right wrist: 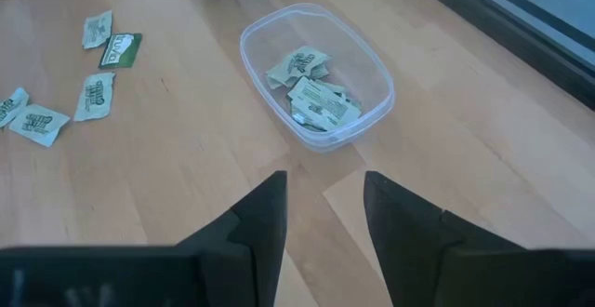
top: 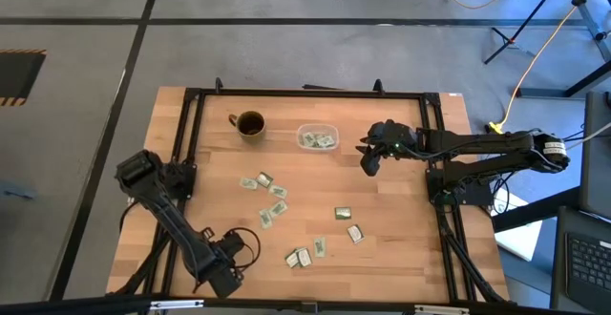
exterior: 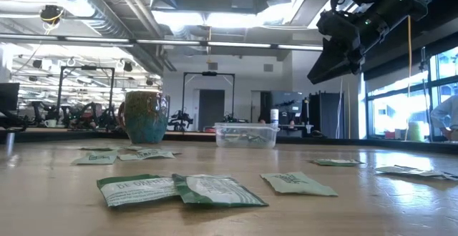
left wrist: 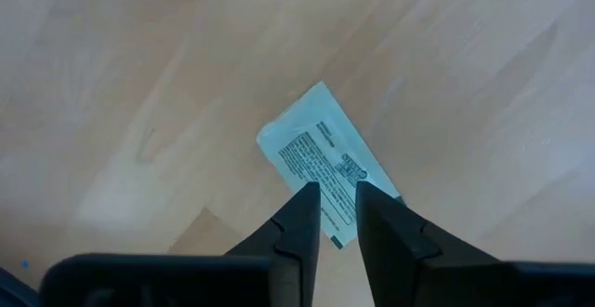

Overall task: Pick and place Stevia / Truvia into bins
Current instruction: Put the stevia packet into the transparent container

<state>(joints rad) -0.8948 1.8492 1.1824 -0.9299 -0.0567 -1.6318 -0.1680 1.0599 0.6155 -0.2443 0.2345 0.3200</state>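
Note:
Several pale green and white sachets (top: 270,194) lie flat on the wooden table, some near the front (exterior: 179,189). The clear bin (top: 317,137) stands at the far middle and holds a few sachets (right wrist: 311,93). My right gripper (top: 368,162) hangs open and empty above the table, just right of the bin (right wrist: 316,74). My left gripper (left wrist: 337,195) is low at the table's near left, its fingers a narrow gap apart. It points down over one end of a single sachet (left wrist: 321,153) that lies back side up. My left gripper points down with both fingertips above the sachet's end (left wrist: 339,216). I cannot tell whether the fingers touch it. The sachet's other end lies flat on the wood.
A round blue-green mug (top: 250,124) stands left of the bin at the far side. A black frame rail (top: 191,143) runs around the table top. Bare wood lies between the bin and the scattered sachets.

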